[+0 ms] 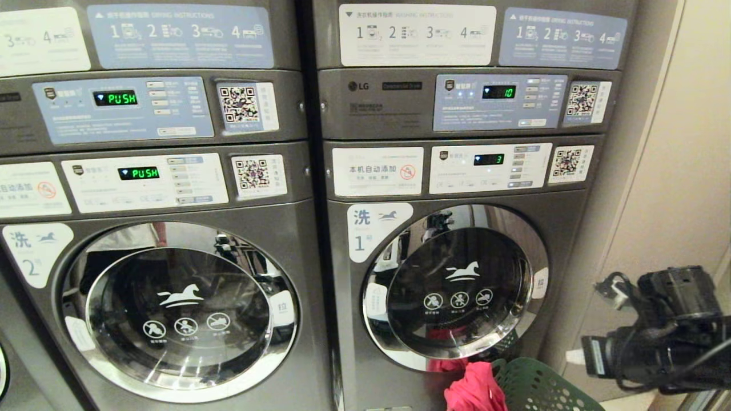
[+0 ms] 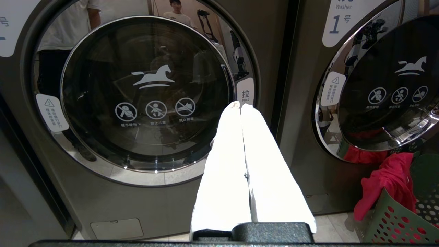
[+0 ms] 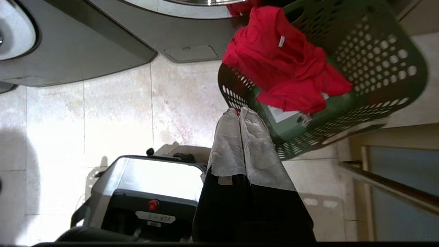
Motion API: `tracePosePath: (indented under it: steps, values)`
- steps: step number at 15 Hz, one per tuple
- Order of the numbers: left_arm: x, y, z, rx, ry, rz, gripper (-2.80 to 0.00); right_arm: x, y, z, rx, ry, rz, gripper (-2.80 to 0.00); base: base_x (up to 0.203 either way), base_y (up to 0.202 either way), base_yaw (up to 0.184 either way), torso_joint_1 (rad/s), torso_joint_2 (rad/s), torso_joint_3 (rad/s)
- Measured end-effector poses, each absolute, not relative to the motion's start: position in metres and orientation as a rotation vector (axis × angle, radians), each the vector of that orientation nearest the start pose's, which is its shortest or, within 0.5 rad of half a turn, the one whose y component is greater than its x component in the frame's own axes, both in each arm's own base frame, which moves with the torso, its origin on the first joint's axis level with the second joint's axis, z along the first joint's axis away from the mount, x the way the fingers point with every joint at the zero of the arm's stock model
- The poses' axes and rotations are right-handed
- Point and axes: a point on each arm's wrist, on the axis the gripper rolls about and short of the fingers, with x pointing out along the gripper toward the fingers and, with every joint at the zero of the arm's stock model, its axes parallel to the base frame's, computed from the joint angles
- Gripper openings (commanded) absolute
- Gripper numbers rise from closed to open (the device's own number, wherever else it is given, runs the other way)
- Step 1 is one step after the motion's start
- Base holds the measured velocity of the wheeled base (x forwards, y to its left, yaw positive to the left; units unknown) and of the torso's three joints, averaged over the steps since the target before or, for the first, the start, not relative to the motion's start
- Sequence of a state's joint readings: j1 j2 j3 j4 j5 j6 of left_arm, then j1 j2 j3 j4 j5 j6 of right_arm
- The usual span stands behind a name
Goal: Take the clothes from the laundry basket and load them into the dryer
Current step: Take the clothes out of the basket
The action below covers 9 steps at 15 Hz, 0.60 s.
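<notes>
Left claw (image 2: pixel 241 106) – clenched, empty, parked facing the closed machine door (image 2: pixel 144 96) | red garment (image 3: pixel 284 61) – draped over the green laundry basket (image 3: pixel 377 44) rim; soft, light, so pinch its bunched fold | right claw (image 3: pixel 239 111) – clenched, empty, just beside your garment.

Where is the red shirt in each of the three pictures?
Head view: the red shirt is at the bottom edge, right of centre, hanging over the green basket.
Left wrist view: the shirt is at the lower right, draped over the basket rim.
Right wrist view: the shirt is at the top, right of centre, spilling out of the basket.
Shared landmark: the green basket with holes, in front of the right-hand machine's round door.
</notes>
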<state>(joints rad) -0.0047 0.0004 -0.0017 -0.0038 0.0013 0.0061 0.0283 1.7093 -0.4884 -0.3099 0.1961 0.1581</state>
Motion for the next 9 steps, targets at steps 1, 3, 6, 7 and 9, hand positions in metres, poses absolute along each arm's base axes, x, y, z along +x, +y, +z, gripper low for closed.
tracePosePath:
  steps: [1, 3, 6, 7, 9]
  values:
    - [-0.023, 0.0, 0.076, 0.006, -0.005, -0.003, -2.8, 0.25, 0.012, 0.065, 0.243, 0.951, 0.128, -2.8, 0.0, 0.0, 0.0, 0.0, 0.0, 0.0]
    - [-0.023, 0.0, 0.076, 0.006, -0.005, -0.003, -2.8, 0.275, 0.013, 0.039, 0.271, 1.007, 0.102, -2.8, 0.0, 0.0, 0.0, 0.0, 0.0, 0.0]
    - [-0.023, 0.0, 0.076, 0.006, -0.005, -0.003, -2.8, 0.308, 0.014, 0.006, 0.307, 1.05, 0.051, -2.8, 0.0, 0.0, 0.0, 0.0, 0.0, 0.0]
    - [-0.023, 0.0, 0.076, 0.006, -0.005, -0.003, -2.8, 0.318, 0.012, 0.0, 0.306, 1.048, 0.033, -2.8, 0.0, 0.0, 0.0, 0.0, 0.0, 0.0]
    - [-0.023, 0.0, 0.076, 0.006, -0.005, -0.003, -2.8, 0.338, 0.009, -0.007, 0.301, 1.032, 0.005, -2.8, 0.0, 0.0, 0.0, 0.0, 0.0, 0.0]
